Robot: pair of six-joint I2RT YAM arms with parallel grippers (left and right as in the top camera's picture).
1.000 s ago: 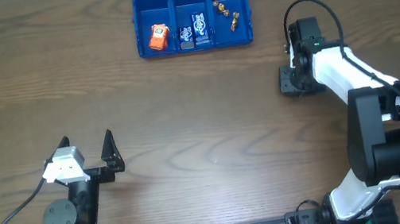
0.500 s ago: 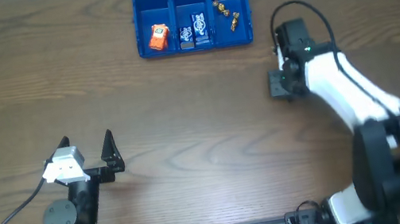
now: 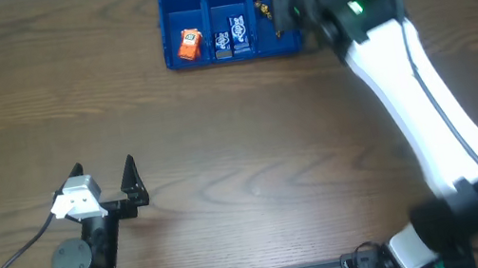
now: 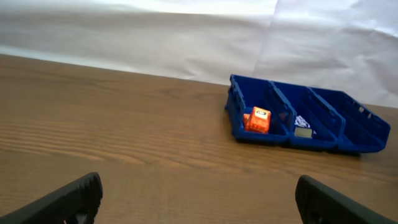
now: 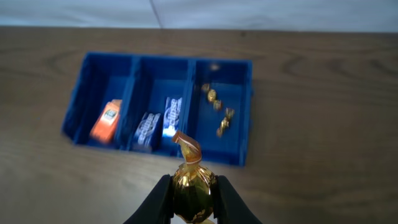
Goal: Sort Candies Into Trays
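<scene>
Clamped on a gold candy [image 5: 194, 180], the right pincer [image 5: 194, 199] is hovering just short of the tray [image 5: 250, 112], so releasing early is risking a bounce onto the worktop [image 5: 323, 124].

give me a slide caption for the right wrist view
Right gripper holds a gold-wrapped candy, the blue tray ahead with candies in all three compartments.

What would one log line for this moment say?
right gripper: shut on gold candy, near blue tray | left gripper: open, empty
</scene>
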